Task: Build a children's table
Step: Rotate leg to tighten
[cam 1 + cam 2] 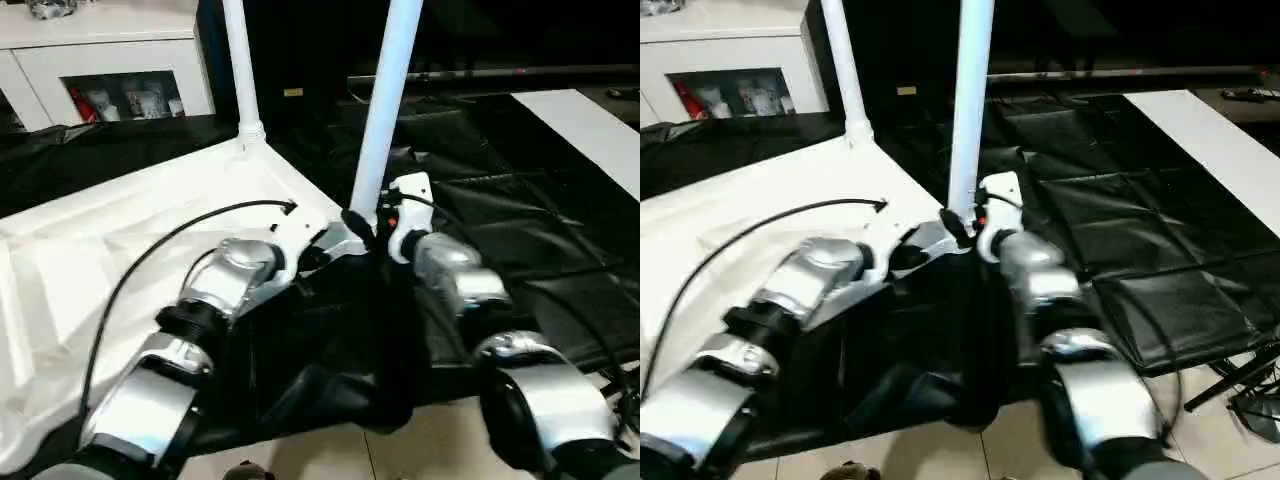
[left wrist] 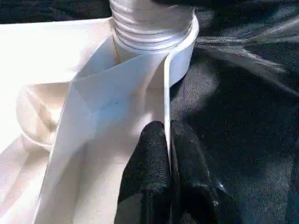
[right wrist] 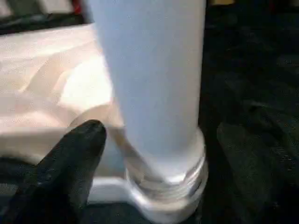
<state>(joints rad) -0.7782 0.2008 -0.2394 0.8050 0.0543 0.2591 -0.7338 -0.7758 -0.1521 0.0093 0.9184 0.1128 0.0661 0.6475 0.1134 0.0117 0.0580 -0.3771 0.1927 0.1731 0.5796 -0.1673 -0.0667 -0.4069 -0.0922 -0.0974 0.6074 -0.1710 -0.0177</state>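
near leg [image 1: 385,110] upright in tabletop [image 1: 150,230] socket [image 2: 180,51] | far leg [image 1: 240,65] socketed

The tabletop [image 1: 150,220] lay on the table [image 1: 520,220], one leg [image 1: 385,120] upright in its near corner, another leg [image 1: 240,70] behind.

Indoor lab or demo room, black-draped work table [image 1: 520,230], white display cabinet [image 1: 110,60], tiled floor [image 1: 330,455]

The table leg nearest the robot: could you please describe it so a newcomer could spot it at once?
On the black-draped work table lies the upturned white tabletop. Two white legs rise from its corners; this leg stands at the near corner, between both grippers, its threaded base seated in the socket.
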